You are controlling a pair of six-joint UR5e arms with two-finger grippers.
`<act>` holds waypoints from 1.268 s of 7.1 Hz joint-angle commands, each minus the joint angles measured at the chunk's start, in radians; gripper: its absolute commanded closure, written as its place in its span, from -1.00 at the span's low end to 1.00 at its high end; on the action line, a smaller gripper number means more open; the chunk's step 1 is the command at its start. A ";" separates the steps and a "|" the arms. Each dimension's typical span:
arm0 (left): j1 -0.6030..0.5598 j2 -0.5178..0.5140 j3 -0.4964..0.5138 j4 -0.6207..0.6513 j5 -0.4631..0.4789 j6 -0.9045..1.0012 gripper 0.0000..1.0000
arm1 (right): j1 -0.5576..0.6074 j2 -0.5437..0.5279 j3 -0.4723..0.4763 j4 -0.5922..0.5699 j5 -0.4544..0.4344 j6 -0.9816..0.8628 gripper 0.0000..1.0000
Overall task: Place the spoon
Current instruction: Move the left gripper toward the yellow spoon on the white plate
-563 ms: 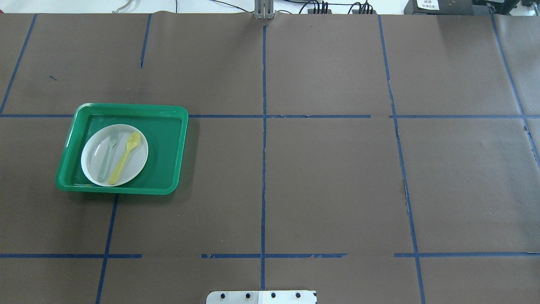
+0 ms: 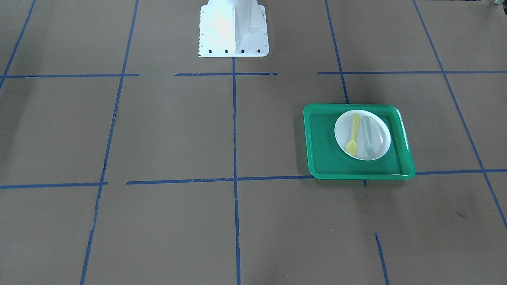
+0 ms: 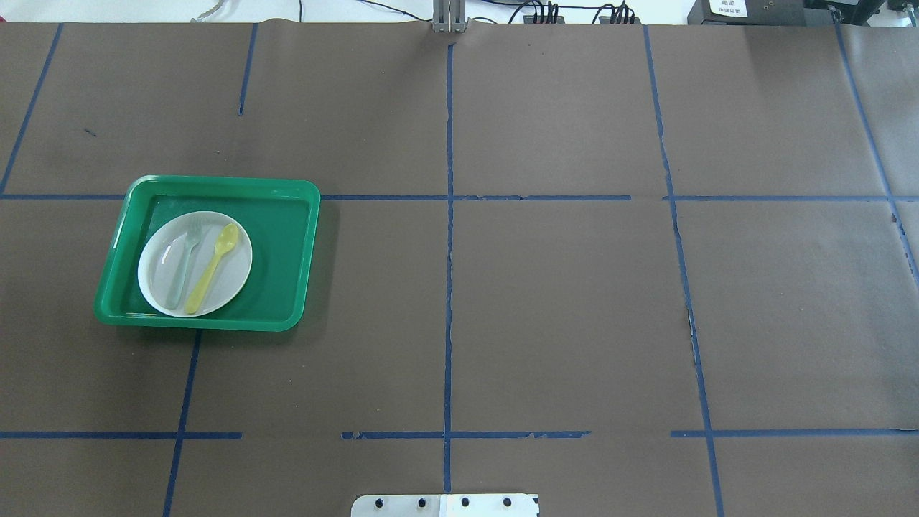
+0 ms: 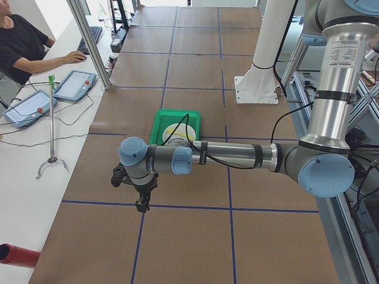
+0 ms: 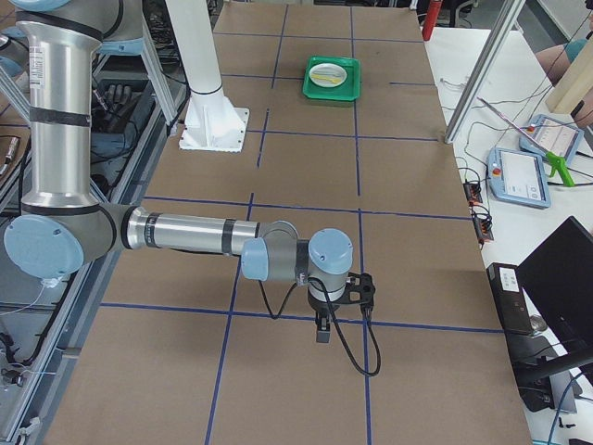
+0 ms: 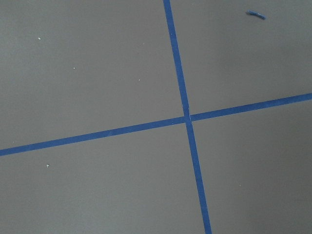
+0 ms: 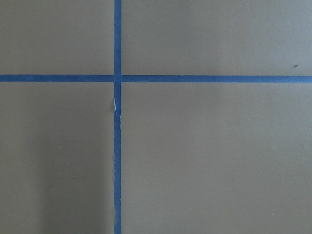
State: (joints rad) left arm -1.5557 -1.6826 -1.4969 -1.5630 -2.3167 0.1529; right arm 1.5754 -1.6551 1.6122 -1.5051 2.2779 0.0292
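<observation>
The pale yellow spoon (image 3: 213,267) lies on a white plate (image 3: 235,269) inside a green tray (image 3: 281,248), next to a pale grey-green fork (image 3: 183,266). The front-facing view shows the spoon (image 2: 353,139) left of the fork (image 2: 368,136) on the plate (image 2: 343,132). My left gripper (image 4: 142,204) shows only in the exterior left view, hanging over the table away from the tray (image 4: 159,129); I cannot tell whether it is open or shut. My right gripper (image 5: 321,332) shows only in the exterior right view, far from the tray (image 5: 332,76); I cannot tell its state.
The table is covered in brown paper with blue tape lines. The white robot base (image 2: 233,29) stands at the table's edge. Both wrist views show only paper and tape crossings. An operator (image 4: 21,44) sits beside tablets on a side table.
</observation>
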 commanded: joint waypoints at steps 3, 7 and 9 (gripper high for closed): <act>0.254 -0.008 -0.080 -0.251 -0.096 -0.230 -0.98 | 0.000 0.000 0.000 -0.001 0.000 0.000 -1.00; 0.611 -0.049 -0.215 -0.428 0.086 -0.681 -0.85 | 0.000 0.000 0.000 0.000 0.000 0.000 -1.00; 0.680 -0.075 -0.203 -0.428 0.097 -0.691 -0.78 | 0.000 0.000 0.000 -0.001 0.000 0.000 -1.00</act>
State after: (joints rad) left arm -0.9221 -1.7447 -1.7011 -1.9880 -2.2361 -0.5225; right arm 1.5754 -1.6552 1.6122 -1.5052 2.2780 0.0291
